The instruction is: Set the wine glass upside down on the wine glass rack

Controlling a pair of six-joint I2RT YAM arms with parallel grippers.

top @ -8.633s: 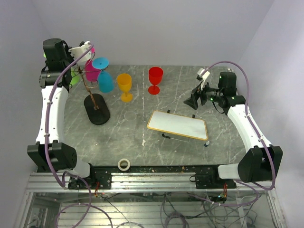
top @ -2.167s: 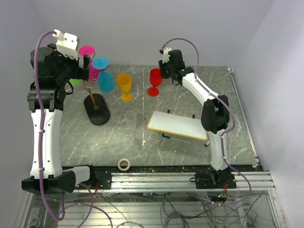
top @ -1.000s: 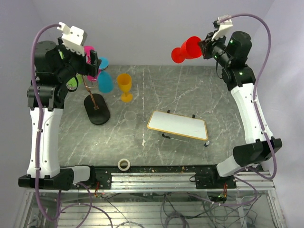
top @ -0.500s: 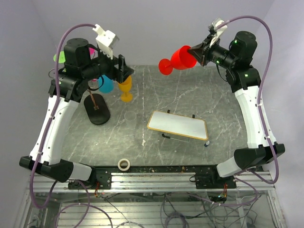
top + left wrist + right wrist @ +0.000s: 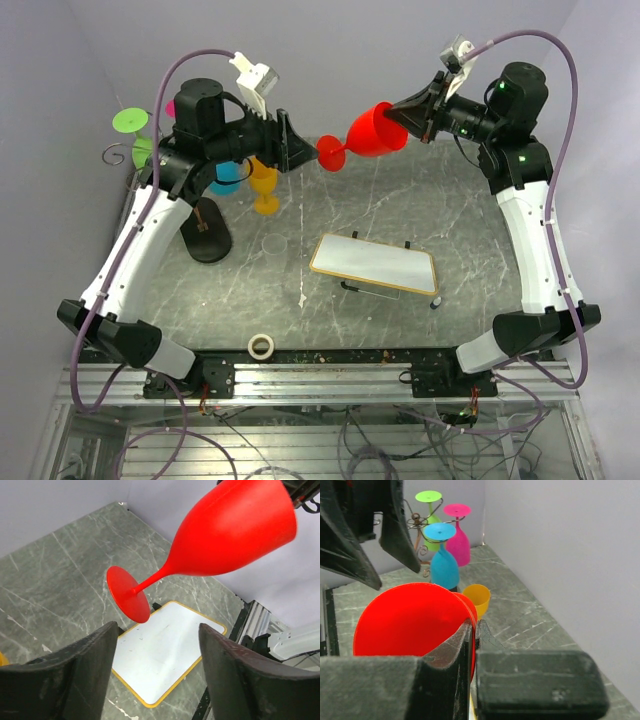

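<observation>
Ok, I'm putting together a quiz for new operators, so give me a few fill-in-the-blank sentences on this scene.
The right fingers pinch the ____ wine glass by its rim.
The left fingers stand ____, facing that glass's foot.
The wine glass rack carries ____ hanging glasses.
The yellow glass stands ____ on the table.
Missing words: red; open; three; upright.
</observation>
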